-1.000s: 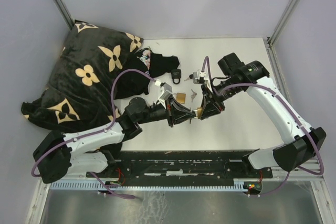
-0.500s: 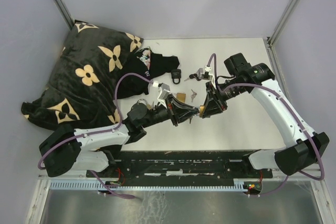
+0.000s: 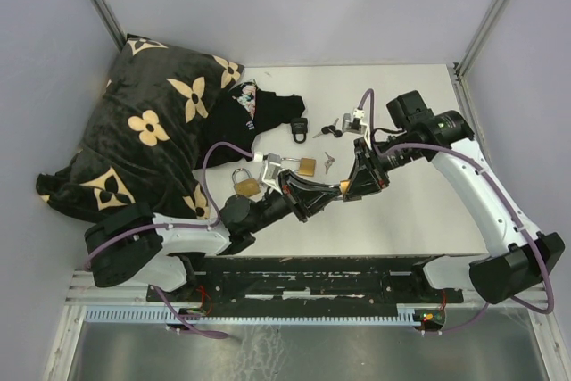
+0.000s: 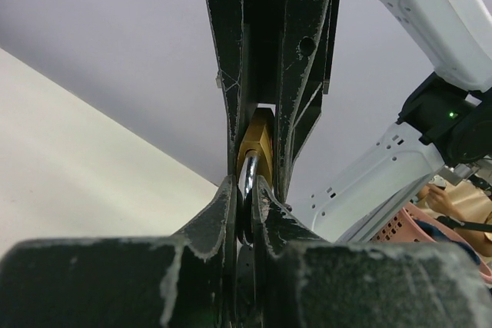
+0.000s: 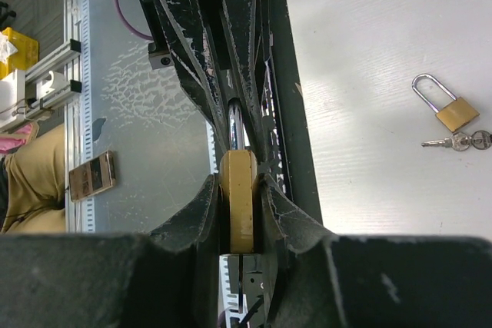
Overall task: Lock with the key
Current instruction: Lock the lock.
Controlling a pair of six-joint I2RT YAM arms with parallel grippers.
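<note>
Here the brass padlock [image 3: 342, 188] hangs above the middle of the table [image 3: 419, 211], caught between both arms: the left gripper [image 4: 246, 190] is pinched tight on its shackle [image 4: 250, 174], the right gripper [image 5: 237, 182] clamped on its brass body. A second padlock [image 5: 448, 111] lies on the table, keys [image 5: 455, 142] just beside it

Right tool [image 5: 238, 183] clamps brass padlock [image 5: 238, 209]; left tool [image 5: 237, 142] pinches its shackle [image 5: 237, 122]
</note>
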